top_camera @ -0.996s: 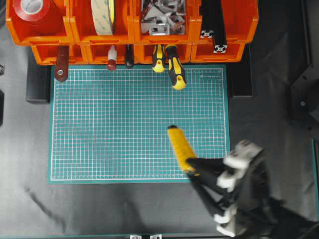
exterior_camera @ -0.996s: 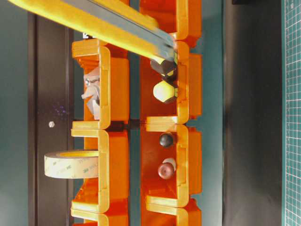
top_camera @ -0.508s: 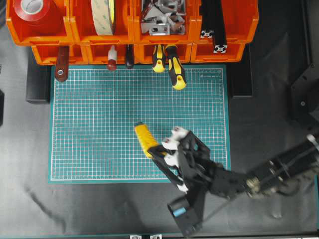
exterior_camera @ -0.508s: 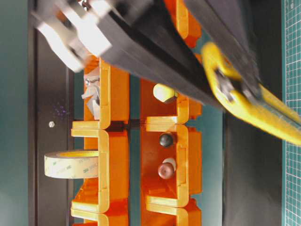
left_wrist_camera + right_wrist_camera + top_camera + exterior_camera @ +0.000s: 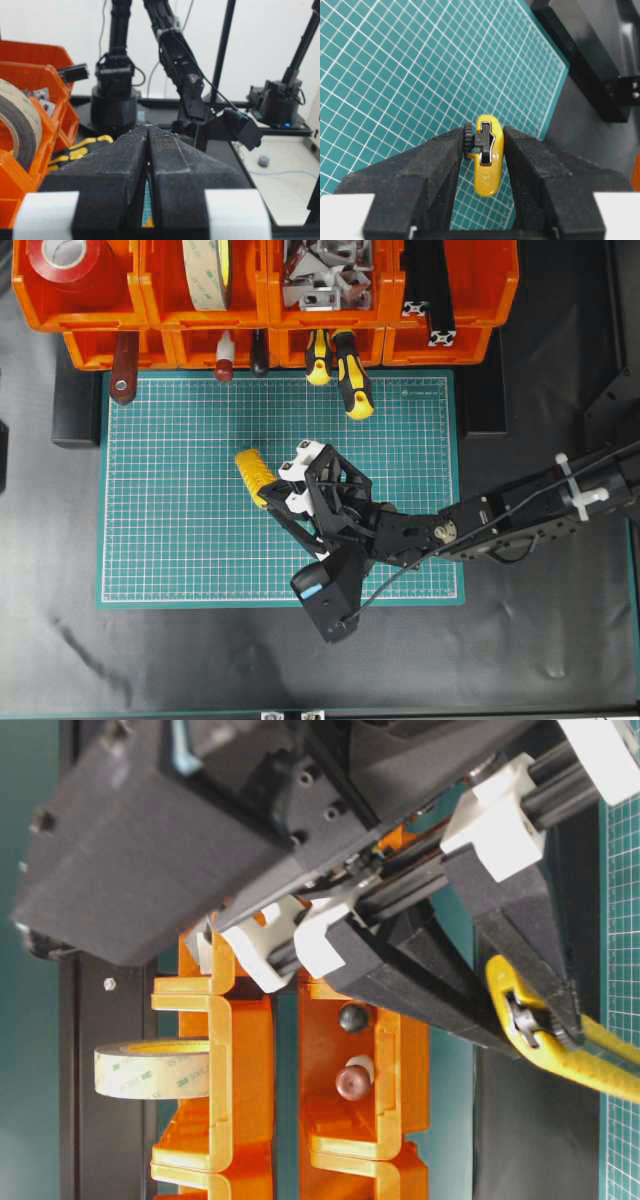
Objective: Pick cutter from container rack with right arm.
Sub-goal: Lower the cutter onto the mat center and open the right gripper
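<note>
The right arm point(image 5: 500, 525) reaches in low from the right, across the green mat point(image 5: 180, 490), its wrist rolled over. The right gripper point(image 5: 272, 495) has its jaws clamped on the yellow cutter point(image 5: 253, 472), held over the middle of the mat, well clear of the orange rack point(image 5: 440, 345). A second ago arm and cutter were closer to the mat's near right corner. The left gripper point(image 5: 147, 150) has its jaws pressed together.

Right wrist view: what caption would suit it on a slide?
Black right gripper clamps the slim yellow utility cutter above the green grid cutting mat.
</note>
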### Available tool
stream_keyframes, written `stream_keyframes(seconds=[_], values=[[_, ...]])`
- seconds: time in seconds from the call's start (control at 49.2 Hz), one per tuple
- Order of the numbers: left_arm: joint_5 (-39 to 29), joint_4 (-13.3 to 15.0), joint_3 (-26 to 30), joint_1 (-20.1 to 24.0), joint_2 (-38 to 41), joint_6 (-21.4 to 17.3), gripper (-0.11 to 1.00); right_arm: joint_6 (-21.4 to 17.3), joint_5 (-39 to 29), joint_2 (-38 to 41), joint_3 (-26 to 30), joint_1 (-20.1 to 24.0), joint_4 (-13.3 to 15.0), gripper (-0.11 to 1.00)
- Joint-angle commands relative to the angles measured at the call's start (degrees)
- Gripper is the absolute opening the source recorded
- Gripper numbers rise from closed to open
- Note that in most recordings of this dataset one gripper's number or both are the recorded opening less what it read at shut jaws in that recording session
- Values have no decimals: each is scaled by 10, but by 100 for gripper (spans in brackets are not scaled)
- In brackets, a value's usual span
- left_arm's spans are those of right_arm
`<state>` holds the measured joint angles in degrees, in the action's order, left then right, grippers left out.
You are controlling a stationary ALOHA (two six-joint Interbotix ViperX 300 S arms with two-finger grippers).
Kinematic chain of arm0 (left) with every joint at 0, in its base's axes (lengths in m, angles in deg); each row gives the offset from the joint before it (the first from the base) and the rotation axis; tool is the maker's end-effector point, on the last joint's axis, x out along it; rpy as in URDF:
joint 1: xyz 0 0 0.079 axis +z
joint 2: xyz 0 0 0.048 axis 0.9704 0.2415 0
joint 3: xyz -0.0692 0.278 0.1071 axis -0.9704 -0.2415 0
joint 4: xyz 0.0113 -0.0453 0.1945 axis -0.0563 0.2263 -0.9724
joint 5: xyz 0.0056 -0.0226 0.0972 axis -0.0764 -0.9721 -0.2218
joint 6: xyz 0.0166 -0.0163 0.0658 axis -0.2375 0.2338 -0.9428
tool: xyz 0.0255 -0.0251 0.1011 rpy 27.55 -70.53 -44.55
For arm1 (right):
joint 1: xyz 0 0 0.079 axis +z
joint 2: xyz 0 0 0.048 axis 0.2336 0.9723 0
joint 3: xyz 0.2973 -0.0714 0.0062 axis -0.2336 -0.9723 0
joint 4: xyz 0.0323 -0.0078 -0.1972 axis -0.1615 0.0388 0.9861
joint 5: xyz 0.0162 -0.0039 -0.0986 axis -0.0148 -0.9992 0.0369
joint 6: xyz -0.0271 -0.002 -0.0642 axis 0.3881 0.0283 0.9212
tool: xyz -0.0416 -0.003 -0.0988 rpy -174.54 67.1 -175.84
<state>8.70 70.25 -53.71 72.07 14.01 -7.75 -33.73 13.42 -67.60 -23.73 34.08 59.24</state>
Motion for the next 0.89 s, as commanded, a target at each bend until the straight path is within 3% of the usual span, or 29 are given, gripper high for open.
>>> stream_keyframes(seconds=[0.0,0.732,0.772,0.874], values=[[6,-2,17,-1,8,1,0,-4,10,-5,-1,4,-2,28],[2,-3,13,0,14,0,0,-6,46,5,-40,24,-63,28],[2,-3,13,0,14,0,0,-6,46,6,-42,25,-69,32],[2,-2,13,1,15,0,0,-6,46,10,-44,25,-90,53]])
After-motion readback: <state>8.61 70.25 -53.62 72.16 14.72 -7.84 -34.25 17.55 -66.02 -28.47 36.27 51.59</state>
